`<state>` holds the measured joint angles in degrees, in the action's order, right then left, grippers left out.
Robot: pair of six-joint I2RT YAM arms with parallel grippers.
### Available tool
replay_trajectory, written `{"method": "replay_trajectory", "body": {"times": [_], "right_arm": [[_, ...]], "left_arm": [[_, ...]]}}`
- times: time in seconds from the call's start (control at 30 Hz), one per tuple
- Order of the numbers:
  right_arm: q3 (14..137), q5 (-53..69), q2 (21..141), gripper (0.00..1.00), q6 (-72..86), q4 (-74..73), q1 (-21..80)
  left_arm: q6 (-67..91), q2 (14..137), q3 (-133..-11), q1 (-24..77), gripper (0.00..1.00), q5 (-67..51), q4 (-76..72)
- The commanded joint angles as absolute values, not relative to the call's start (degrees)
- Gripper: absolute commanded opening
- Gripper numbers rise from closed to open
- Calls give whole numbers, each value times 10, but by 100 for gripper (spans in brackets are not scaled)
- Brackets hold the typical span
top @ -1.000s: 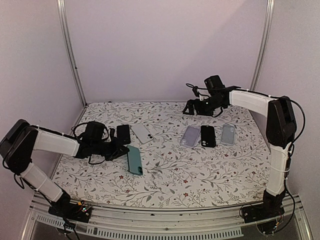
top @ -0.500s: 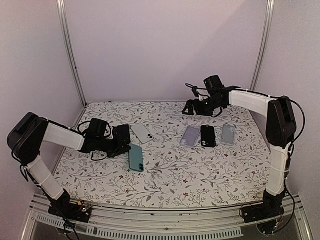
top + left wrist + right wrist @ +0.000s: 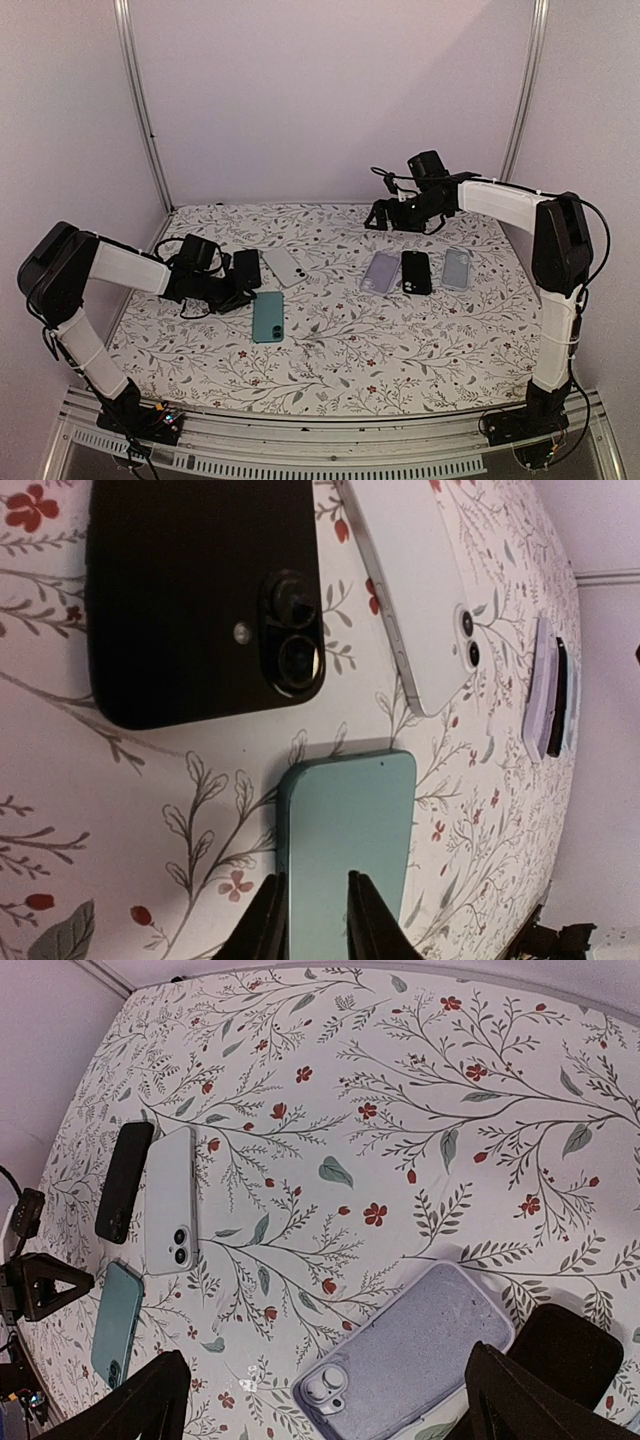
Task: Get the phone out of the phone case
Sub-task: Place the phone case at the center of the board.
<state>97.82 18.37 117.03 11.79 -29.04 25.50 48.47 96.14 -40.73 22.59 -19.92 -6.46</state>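
A teal phone (image 3: 267, 316) lies flat on the floral table, left of centre, and also shows in the left wrist view (image 3: 350, 830) and the right wrist view (image 3: 118, 1318). My left gripper (image 3: 238, 297) hovers at the phone's far end (image 3: 313, 880), jaws a narrow gap apart, one finger (image 3: 270, 920) at its edge and the other over its face. A lavender phone case (image 3: 381, 271) lies back up under my right gripper (image 3: 335, 1400); whether it holds a phone I cannot tell. My right gripper (image 3: 384, 215) hangs wide open above the table's far side.
A black phone (image 3: 246, 268) and a white phone (image 3: 283, 267) lie just behind the teal one. A black case (image 3: 416, 271) and a pale clear case (image 3: 456, 268) sit right of the lavender one. Side walls and metal posts (image 3: 140, 110) enclose the table.
The teal phone, tilted up in my left gripper before, now lies flat on the table. The left jaws have parted slightly. The right arm has not moved.
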Motion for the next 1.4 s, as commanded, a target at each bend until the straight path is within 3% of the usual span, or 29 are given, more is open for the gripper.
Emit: {"method": "replay_trajectory", "body": {"times": [0.0,0.4,0.53,0.7,0.77,1.37], "right_arm": [[976,188,1149,99,121,-278,259],[974,174,1143,99,125,-271,260],[962,161,1130,99,130,-258,260],[947,143,1107,99,136,-244,259],[938,132,1097,99,139,-233,260],[773,-25,945,99,147,-103,258]], "left_arm": [[466,959,-429,221,25,-181,-46],[438,929,-462,229,40,-152,-18],[420,913,-489,240,57,-123,-2],[405,884,-507,253,90,-88,-2],[395,874,-517,258,98,-74,-2],[329,813,-580,278,99,127,67]]}}
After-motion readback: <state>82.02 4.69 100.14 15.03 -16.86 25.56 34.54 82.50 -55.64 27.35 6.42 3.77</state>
